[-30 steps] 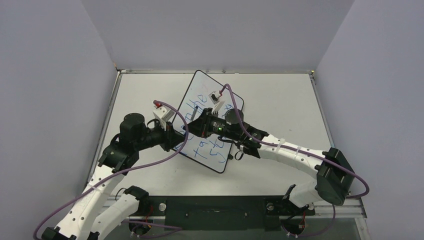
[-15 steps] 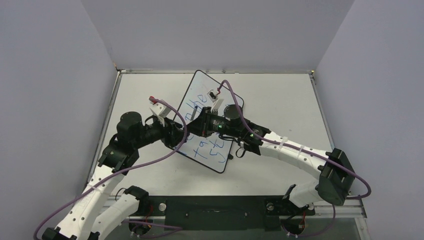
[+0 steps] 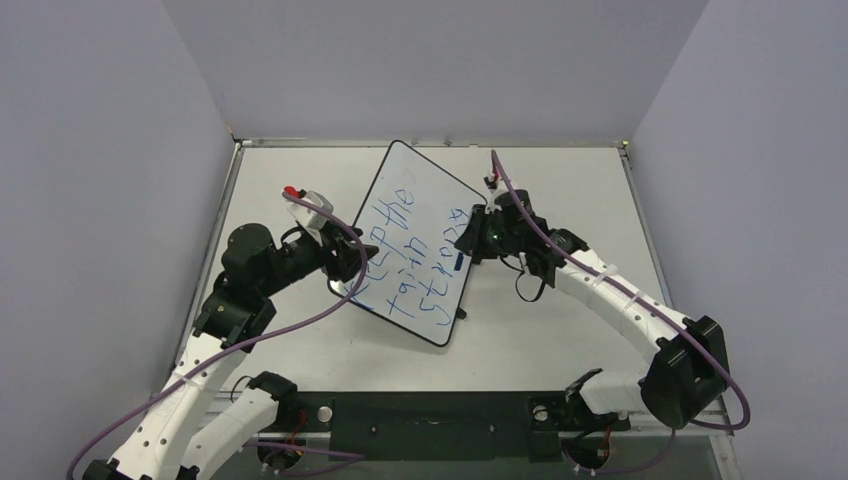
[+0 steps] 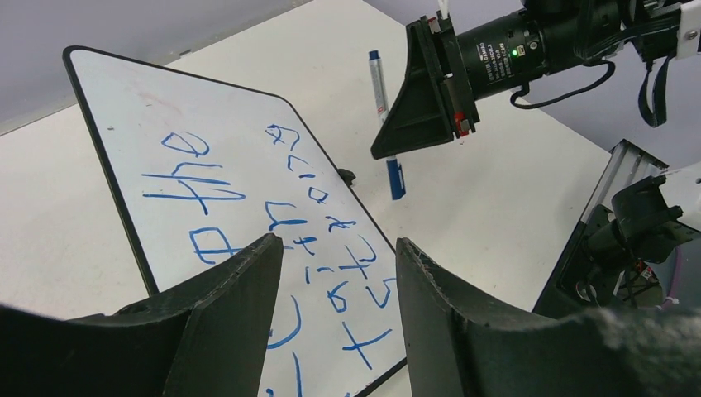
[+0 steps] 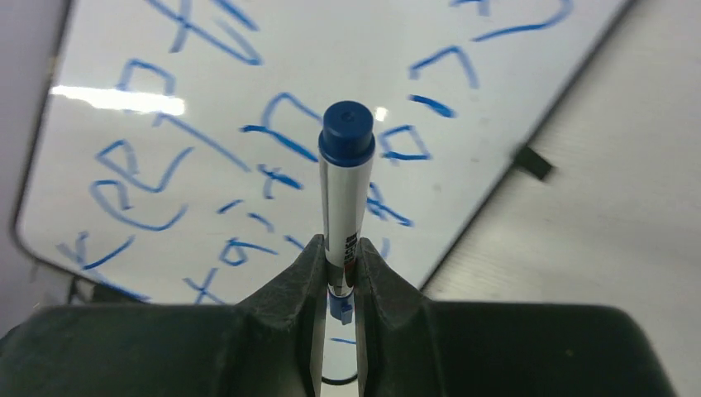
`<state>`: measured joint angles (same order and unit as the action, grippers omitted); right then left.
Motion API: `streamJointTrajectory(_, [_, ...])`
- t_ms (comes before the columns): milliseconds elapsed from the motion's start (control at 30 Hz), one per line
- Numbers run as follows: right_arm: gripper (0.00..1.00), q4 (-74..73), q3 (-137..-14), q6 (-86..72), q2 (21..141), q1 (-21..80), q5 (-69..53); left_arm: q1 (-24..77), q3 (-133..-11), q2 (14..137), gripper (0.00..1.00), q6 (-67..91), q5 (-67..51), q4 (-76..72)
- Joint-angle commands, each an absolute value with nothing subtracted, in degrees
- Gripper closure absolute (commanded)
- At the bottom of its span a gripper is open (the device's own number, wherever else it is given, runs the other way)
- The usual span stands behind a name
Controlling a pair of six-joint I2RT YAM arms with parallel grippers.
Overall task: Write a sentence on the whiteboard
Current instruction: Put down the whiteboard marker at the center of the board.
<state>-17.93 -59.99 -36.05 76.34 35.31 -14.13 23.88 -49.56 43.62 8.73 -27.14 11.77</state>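
**A:** Where's the sentence at?
**B:** Sentence (image 3: 412,262) is sitting on the whiteboard (image 3: 432,188) in three slanted blue lines, reading roughly "Keep the train strong". Whiteboard is lying skewed mid-bench (image 3: 560,200). I'm judging the writing step done, or nearly.
**A:** Claws?
**B:** Right claw (image 5: 339,256) is pinching the marker (image 5: 345,190) by the board's right edge. It looks lifted off the surface. Left claw (image 4: 335,248) is spread at the left edge, gripping nothing.
**A:** Next?
**B:** I'm thinking check the last letters. If they're fine, the marker is going down on bare bench, away from the ink.
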Motion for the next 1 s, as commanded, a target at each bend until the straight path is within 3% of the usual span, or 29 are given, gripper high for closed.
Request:
streamJointTrajectory(0, [1.0,-30.72,-58.88,-29.56,72.85,32.07,-2.11,23.58,-52.52,43.23,0.5,8.29,-24.78,9.52])
streamJointTrajectory(267, [1.0,-36.58,-54.03,-28.83,76.29,28.33,11.09,23.56,-53.35,43.78,0.5,7.93,-19.93,11.57])
streamJointTrajectory(767, [1.0,-34.79,-51.45,-29.06,89.07,27.62,15.71,23.68,-53.4,43.78,0.5,7.21,-18.09,12.39])
streamJointTrajectory(800, [0.96,-34.67,-51.36,-29.02,89.48,27.61,15.72,23.62,-53.42,43.69,0.5,7.17,-18.05,12.39])
streamJointTrajectory(867, [0.76,-34.46,-51.18,-29.05,89.52,27.56,16.15,23.57,-53.29,43.62,0.5,7.14,-17.95,12.43])
streamJointTrajectory(900, [0.59,-34.41,-51.12,-29.07,89.41,27.52,16.56,23.56,-53.29,43.56,0.5,7.13,-17.87,12.42])
streamJointTrajectory(933, [0.51,-34.35,-51.01,-29.11,89.21,27.52,16.76,23.56,-53.28,43.63,0.5,7.14,-17.85,12.45])
streamJointTrajectory(967, [0.36,-34.36,-50.99,-29.14,89.04,27.4,17.2,23.58,-53.27,43.65,0.5,7.13,-17.8,12.45])
